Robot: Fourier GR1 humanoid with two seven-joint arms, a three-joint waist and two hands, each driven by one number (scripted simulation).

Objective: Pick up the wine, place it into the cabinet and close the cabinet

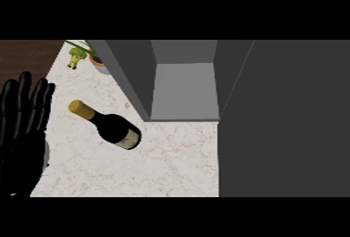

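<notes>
Marble bench (171, 162) carries the wine (109, 126) untouched at centre-left, near the open cabinet (183, 88), while the left hand (21, 125) rests, fingers straight, at frame left.

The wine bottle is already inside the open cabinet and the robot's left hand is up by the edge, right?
Not quite. The head view shows the wine bottle still on the counter, in front of the open cabinet, not inside it. The left hand is indeed open at the left edge.
</notes>
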